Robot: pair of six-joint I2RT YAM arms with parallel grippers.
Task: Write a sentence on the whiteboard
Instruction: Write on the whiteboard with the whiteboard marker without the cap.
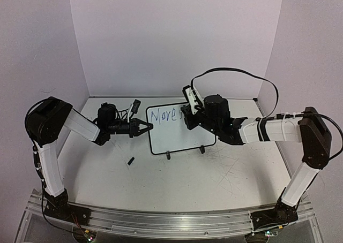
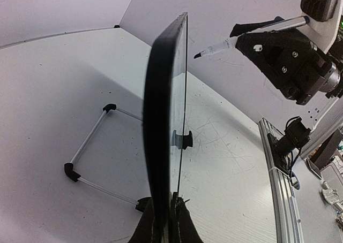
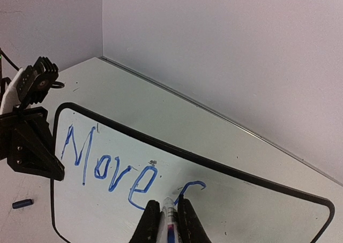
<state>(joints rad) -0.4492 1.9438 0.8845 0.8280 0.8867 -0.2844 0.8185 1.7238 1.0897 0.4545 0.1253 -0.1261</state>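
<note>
The whiteboard (image 1: 179, 138) stands on the table, tilted back on its wire stand (image 2: 91, 141). Blue marker writing on it reads "Move" (image 3: 107, 165), followed by the curved start of another letter (image 3: 192, 187). My left gripper (image 1: 146, 127) is shut on the board's left edge; in the left wrist view the board (image 2: 163, 109) shows edge-on between the jaws of that gripper (image 2: 165, 221). My right gripper (image 3: 167, 208) is shut on a marker (image 3: 169, 221), whose tip is at the board just right of "Move". The marker (image 2: 241, 39) points at the board face.
A small dark marker cap (image 1: 130, 160) lies on the tabletop in front of the board's left side and also shows in the right wrist view (image 3: 22, 204). Purple walls enclose the back and sides. The board's black foot (image 2: 185, 139) rests on the scuffed table.
</note>
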